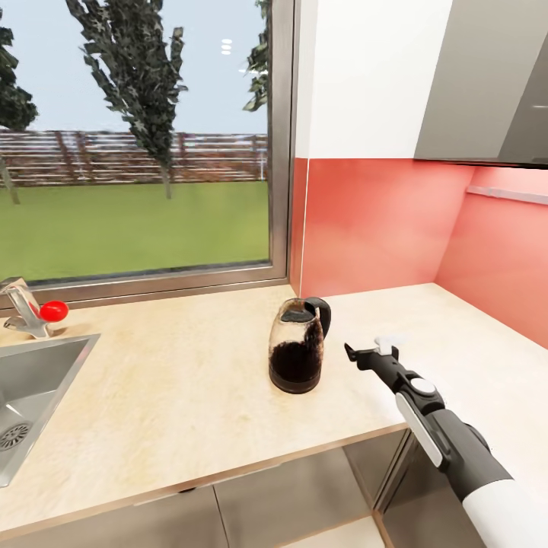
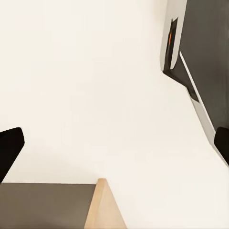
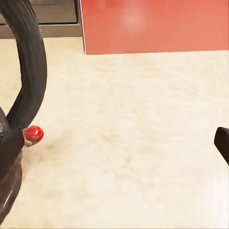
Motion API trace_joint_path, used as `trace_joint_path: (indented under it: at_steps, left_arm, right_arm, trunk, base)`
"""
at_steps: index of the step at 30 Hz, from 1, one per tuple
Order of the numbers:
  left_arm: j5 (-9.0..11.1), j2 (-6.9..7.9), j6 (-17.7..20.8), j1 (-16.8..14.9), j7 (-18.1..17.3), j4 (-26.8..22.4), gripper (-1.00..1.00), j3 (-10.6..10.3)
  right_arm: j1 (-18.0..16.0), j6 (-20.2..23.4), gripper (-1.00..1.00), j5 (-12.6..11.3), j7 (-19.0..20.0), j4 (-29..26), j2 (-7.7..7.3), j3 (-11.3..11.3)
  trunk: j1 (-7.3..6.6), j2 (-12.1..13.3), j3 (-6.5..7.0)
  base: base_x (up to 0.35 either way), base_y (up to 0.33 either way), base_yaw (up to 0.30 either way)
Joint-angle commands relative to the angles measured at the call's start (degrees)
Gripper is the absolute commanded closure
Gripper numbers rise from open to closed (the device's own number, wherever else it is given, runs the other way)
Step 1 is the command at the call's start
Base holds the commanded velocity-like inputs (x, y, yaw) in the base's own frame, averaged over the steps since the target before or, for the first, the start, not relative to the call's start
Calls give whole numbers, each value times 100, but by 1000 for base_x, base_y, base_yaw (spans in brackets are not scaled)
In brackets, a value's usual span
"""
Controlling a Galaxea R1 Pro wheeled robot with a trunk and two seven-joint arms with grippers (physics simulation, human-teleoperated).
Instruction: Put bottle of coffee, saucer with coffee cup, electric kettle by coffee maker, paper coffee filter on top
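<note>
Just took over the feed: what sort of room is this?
A kitchen, most likely: a light wood-look countertop with a steel sink and tap under a window, a red backsplash, and an electric kettle.

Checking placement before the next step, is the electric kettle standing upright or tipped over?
Upright: the electric kettle stands on its black base on the kitchen countertop, handle vertical.

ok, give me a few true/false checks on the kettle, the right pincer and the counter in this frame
1. The kettle stands upright on the counter. True.
2. The right pincer grips the kettle's handle. False: it is open, beside the kettle, not touching it.
3. The sink is left of the kettle. True.
4. A coffee maker stands beside the kettle. False: the spots on both sides of the kettle are bare.
5. The tap has a red knob. True.
</note>
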Motion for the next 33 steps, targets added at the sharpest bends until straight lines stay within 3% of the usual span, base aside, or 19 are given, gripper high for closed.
trace_joint_path:
  at_steps: [1, 7, 12, 19, 27, 28, 33]
  left_arm:
    - [-61, 0, -14, -2, 16, 4, -100, 47]
    - [-64, 19, 1, -10, -15, 4, -100, 41]
    - [-64, 15, 8, -11, 2, 4, -100, 44]
    - [-69, 4, 13, -11, 27, 5, -100, 52]
    - [-61, -40, 13, -11, 271, 5, -100, 62]
    - [-60, -50, 13, -11, 324, 5, -100, 57]
    - [-60, -69, 13, -11, 328, 5, -100, 46]
  right_arm:
    - [-4, 24, -100, -34, 18, -7, 28, 8]
    - [-4, 25, -100, -85, -55, 28, 222, 56]
    - [-4, 25, -100, -78, 77, 118, 246, 31]
    - [-4, 33, -100, -72, 301, 256, 125, -22]
    - [-4, 34, -100, -72, 558, 256, 100, -24]
    - [-4, 34, -100, -72, 861, 255, 100, -24]
    - [-4, 36, -100, -72, 861, 162, 65, -28]
  trunk:
    - [1, -5, -6]
    - [1, -5, -6]
    - [1, -5, -6]
    - [1, -5, -6]
    - [1, -5, -6]
    - [1, -5, -6]
    - [1, -5, -6]
  base:
    - [0, 0, 0]
    - [21, 0, 0]
    - [65, 0, 0]
    - [11, 0, 0]
    - [54, 0, 0]
    - [5, 0, 0]
    - [2, 0, 0]
